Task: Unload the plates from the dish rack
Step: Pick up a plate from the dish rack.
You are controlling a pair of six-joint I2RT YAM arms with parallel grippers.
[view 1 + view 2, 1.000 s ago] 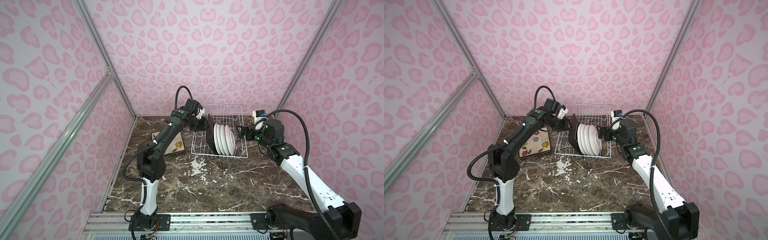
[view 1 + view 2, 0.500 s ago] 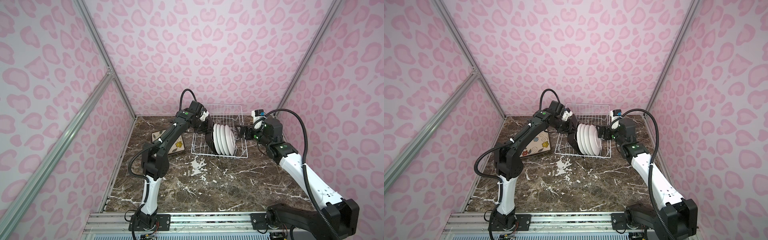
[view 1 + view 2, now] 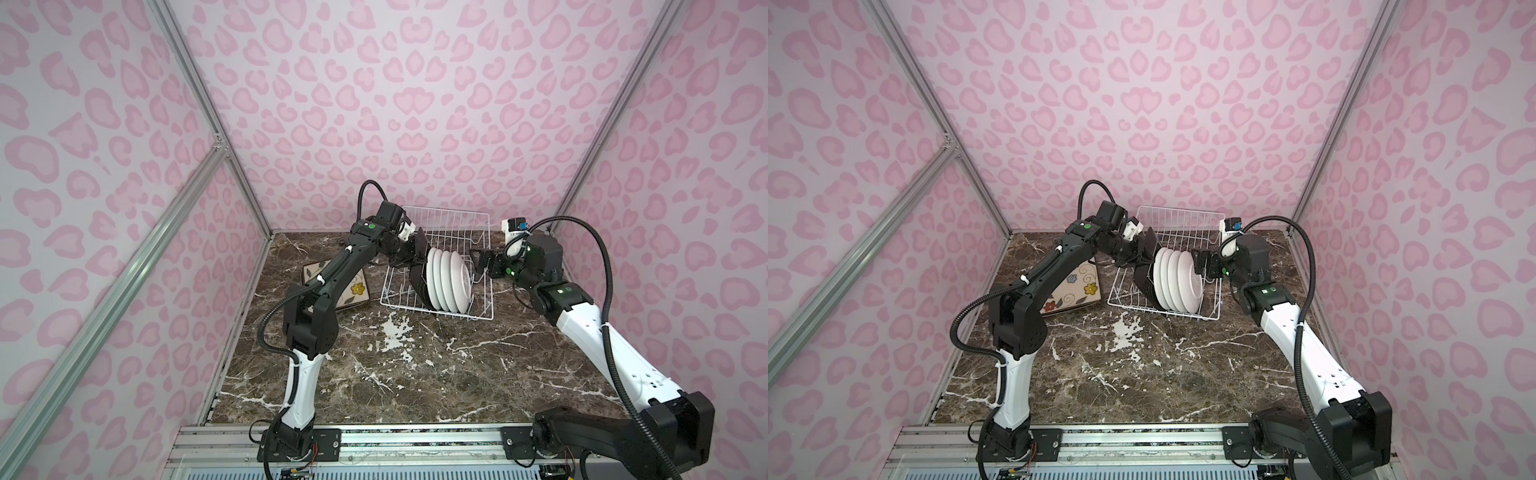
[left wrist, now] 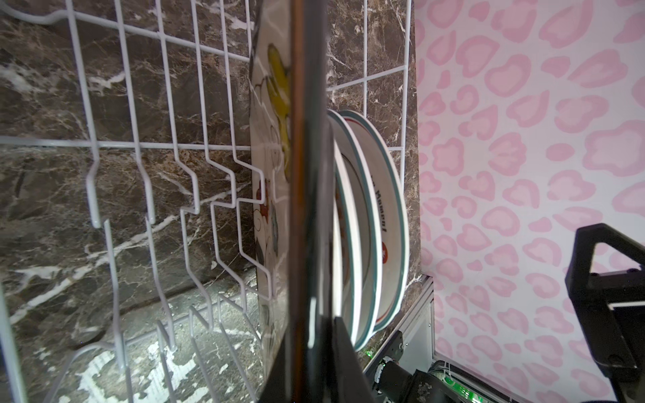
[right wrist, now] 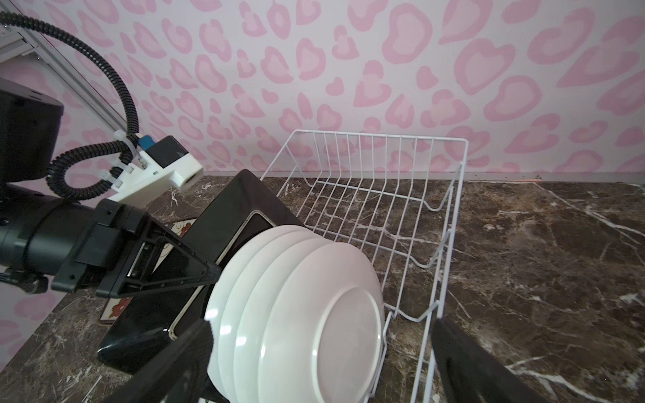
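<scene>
The left arm (image 3: 332, 278) reaches forward with its elbow bent, the left gripper (image 3: 415, 255) pinched on the top edge of a dark-backed square plate (image 5: 237, 209), while the right arm (image 3: 582, 324) stretches forward, the right gripper (image 3: 480, 262) spread wide and holding nothing.

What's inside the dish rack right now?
Four round white plates stand on edge in the dish rack. Beside them sits a dark-backed square plate, clamped by the left gripper. The rack floor around them is visible.
</scene>
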